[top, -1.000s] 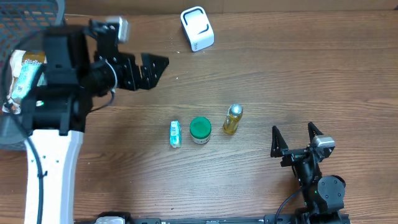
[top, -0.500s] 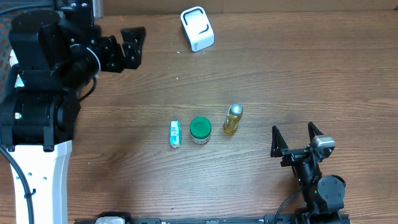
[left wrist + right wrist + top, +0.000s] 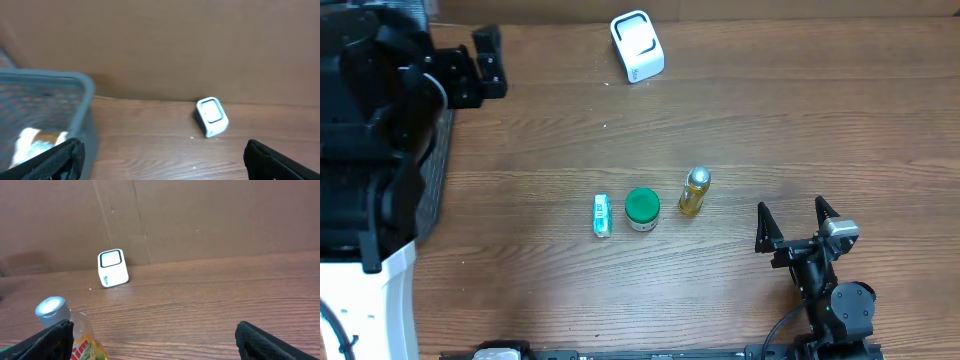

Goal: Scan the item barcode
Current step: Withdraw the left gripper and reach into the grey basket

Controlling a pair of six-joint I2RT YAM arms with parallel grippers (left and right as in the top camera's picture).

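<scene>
Three items lie in a row mid-table: a small teal tube [image 3: 602,215], a green-lidded jar [image 3: 642,209] and a yellow bottle with a silver cap [image 3: 693,192]. The white barcode scanner [image 3: 637,46] stands at the back of the table; both the left wrist view [image 3: 212,117] and the right wrist view [image 3: 112,268] show the scanner too. My left gripper [image 3: 489,62] is open and empty at the far left, over the table beside the basket. Near the front right my right gripper [image 3: 792,218] is open and empty, with the yellow bottle [image 3: 75,337] by its left finger.
A grey mesh basket [image 3: 45,115] with a packet inside sits at the far left, mostly under my left arm in the overhead view, where only a strip of the basket [image 3: 432,175] shows. A brown cardboard wall runs along the back.
My left arm has swung back and to the left, carrying its open gripper from mid-left of the table to beside the basket. The right arm and the items have not moved.
</scene>
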